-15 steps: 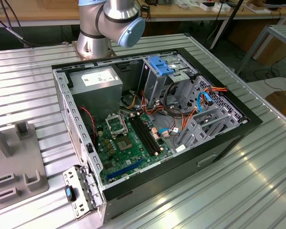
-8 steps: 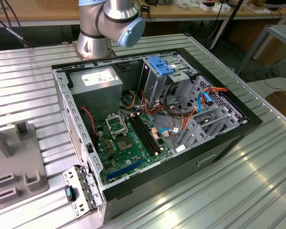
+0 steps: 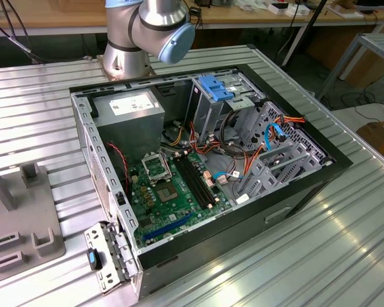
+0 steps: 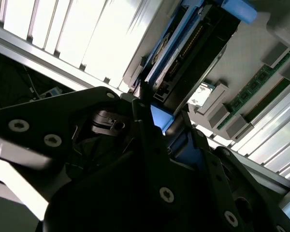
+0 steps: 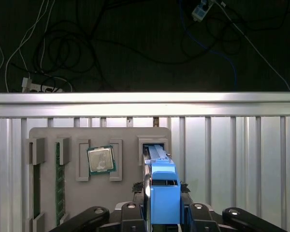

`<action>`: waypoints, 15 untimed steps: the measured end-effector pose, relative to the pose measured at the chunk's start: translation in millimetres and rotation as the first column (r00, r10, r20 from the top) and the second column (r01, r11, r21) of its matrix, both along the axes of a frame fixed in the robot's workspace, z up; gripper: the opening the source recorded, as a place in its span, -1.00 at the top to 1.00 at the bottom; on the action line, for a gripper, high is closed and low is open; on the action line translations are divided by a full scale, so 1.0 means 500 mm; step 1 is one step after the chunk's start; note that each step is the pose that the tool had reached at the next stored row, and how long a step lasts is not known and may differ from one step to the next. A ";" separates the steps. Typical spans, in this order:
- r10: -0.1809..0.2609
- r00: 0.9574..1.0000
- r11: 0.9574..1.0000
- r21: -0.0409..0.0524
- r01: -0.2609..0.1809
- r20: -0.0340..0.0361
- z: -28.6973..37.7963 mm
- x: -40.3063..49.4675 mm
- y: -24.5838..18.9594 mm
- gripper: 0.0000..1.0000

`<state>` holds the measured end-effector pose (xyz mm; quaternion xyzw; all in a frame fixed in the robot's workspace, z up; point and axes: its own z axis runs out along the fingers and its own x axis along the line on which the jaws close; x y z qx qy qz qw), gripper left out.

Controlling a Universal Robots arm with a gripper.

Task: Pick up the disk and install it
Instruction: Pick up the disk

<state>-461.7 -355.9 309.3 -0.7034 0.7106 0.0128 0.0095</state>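
— Claw (image 5: 162,194) first: mine is clenched on the disk (image 5: 159,166), gripping it from both sides of its blue rail frame.

— Where does the disk sit?

— On edge in a slot of the grey holder (image 5: 125,137), which lies on the ribbed metal counter (image 5: 232,159). In the second wrist view the same blue frame shows between my claw's black links.

— What is crowding you?

— A processor chip (image 5: 101,160) lies in the holder's next pocket, just beside that slot. Farther along, green memory sticks (image 5: 59,179) stand on edge in their own slots. Past the counter's edge, loose cables (image 5: 63,48) lie on a dark floor.

— And the computer?

— In the exterior view the open case (image 3: 307,185) lies on its side on the counter, with the holder near it at the exterior view's left. Inside are the green motherboard (image 3: 173,192), a grey power-supply box (image 3: 131,112) and a metal drive cage (image 3: 243,121) with a blue latch (image 3: 214,86) on top. Red, orange and blue wires (image 3: 256,150) are strung between cage and board. My arm's base (image 3: 125,57) stands at the far side of the case.

— Any writing?

— The power-supply box carries a white label and the chip's lid bears print. I cannot read either.
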 end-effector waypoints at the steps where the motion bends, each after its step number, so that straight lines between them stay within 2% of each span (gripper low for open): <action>1: 0.000 1.000 1.000 0.000 0.000 0.000 0.000 0.000 0.0000 0.27; 6: 0.000 1.000 1.000 0.000 0.000 0.000 0.004 0.000 0.0000 0.27; 12: 0.000 1.000 1.000 0.000 0.000 0.000 0.035 0.000 0.0000 0.27; 15: 0.000 1.000 1.000 0.000 0.000 0.000 0.039 0.000 0.0000 0.27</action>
